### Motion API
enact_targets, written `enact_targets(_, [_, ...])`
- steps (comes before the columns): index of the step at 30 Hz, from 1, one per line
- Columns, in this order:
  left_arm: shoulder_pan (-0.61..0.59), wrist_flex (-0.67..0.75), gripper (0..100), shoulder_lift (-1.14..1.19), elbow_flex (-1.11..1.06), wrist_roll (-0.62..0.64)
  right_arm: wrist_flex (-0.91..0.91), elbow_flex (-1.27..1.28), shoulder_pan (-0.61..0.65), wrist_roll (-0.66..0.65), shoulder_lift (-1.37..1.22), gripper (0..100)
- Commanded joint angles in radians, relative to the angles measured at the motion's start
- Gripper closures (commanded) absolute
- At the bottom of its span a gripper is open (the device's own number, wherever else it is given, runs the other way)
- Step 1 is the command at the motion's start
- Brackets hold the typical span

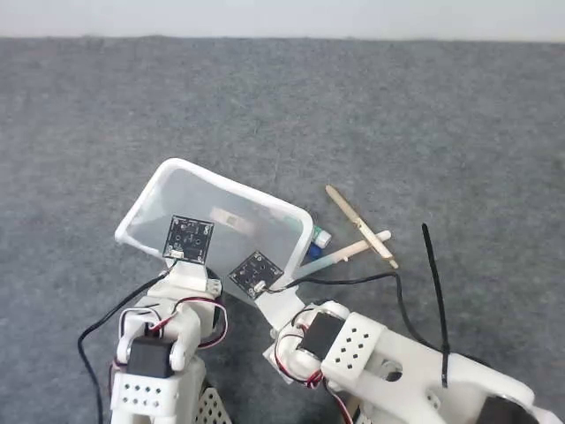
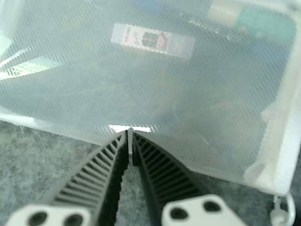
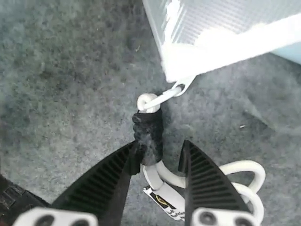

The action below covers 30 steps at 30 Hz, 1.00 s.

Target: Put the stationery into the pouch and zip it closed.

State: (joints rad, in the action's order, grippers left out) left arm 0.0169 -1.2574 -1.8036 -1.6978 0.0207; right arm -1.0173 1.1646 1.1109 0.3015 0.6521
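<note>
At the lower left of the high view the left arm (image 1: 157, 353) is seen, its head over the near edge of the pouch (image 1: 225, 199); the pouch, a pale mesh one with white edging, lies left of centre on the grey desk (image 1: 88, 115); in the left wrist view the left pincer (image 2: 128, 137) is found at the lower centre of the frame, its ribbed jaws pressed together on the pouch's near edge; a small printed strip (image 2: 153, 40) is seen through the mesh towards the upper centre; just right of the pouch in the high view a teal-capped item (image 1: 320, 237) lies against its corner, and a white pen (image 1: 353, 252) and a beige stick (image 1: 353, 215) lie crossed on the desk beside it, outside the pouch; the right arm (image 1: 371, 353) takes up the lower right, its head at the pouch's near right corner; in the right wrist view the right pincer (image 3: 160, 151) is held partly open at the lower centre, with the black zipper pull (image 3: 148, 134) between the jaws, touching one and apart from the other; a white cord (image 3: 157, 101) joins the pull to the pouch's corner at the upper right
</note>
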Motion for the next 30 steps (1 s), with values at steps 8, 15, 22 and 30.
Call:
enact_targets(8, [0.000,-0.006,99,-0.018,0.013,-0.003,0.015,-0.006,0.007,0.006,0.038,88.2])
enact_targets(15, [0.000,-0.006,99,-0.018,0.013,-0.003,0.036,-0.003,0.002,0.005,0.038,98.1])
enact_targets(22, [0.000,-0.006,99,-0.018,0.013,-0.003,0.033,-0.009,-0.082,-0.008,0.048,99.2])
enact_targets(30, [0.000,-0.006,99,-0.018,0.013,-0.003,-0.050,-0.063,-0.236,-0.155,0.050,99.2])
